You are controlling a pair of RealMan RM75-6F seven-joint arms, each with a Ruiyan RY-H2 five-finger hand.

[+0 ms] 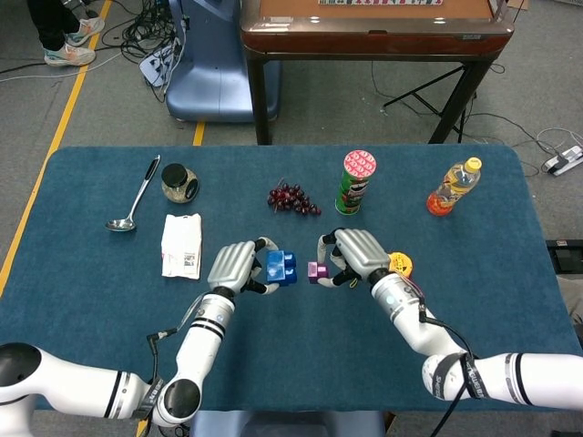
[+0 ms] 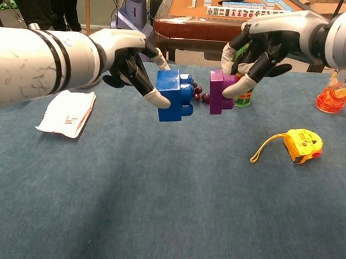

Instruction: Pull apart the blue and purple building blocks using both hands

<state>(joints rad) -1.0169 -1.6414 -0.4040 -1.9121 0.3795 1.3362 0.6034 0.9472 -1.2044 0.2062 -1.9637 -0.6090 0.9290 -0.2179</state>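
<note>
Both arms reach in over the near edge of the blue desk (image 1: 82, 300), and the two blocks are held up above its middle, clear of the cloth. The left hand (image 1: 235, 266) has its fingers (image 2: 156, 97) clamped on the one blue block (image 2: 175, 96); the right hand (image 1: 357, 255) has its fingers (image 2: 237, 85) clamped on the one purple block (image 2: 221, 92). In the chest view a narrow gap shows between the two blocks, so they stand apart, just beside each other, studs of the blue one facing the purple.

There is open cloth under and in front of the hands, all the way to the near edge. To the right, one yellow tape measure (image 2: 303, 144) lies on the desk just beside the right wrist, its strap trailing toward the middle. To the left, one white packet (image 1: 182, 245) lies near the left hand, well short of the left edge.

Farther back, in a loose row: one metal ladle (image 1: 135, 198), one small jar (image 1: 178, 183), one bunch of dark grapes (image 1: 292, 199), one green chip can (image 1: 355, 182) standing upright, and one bottle of orange drink (image 1: 453, 188) near the right corner. The grapes and the can sit nearest behind the blocks. Beyond the far edge stands a wooden mahjong table (image 1: 373, 36).
</note>
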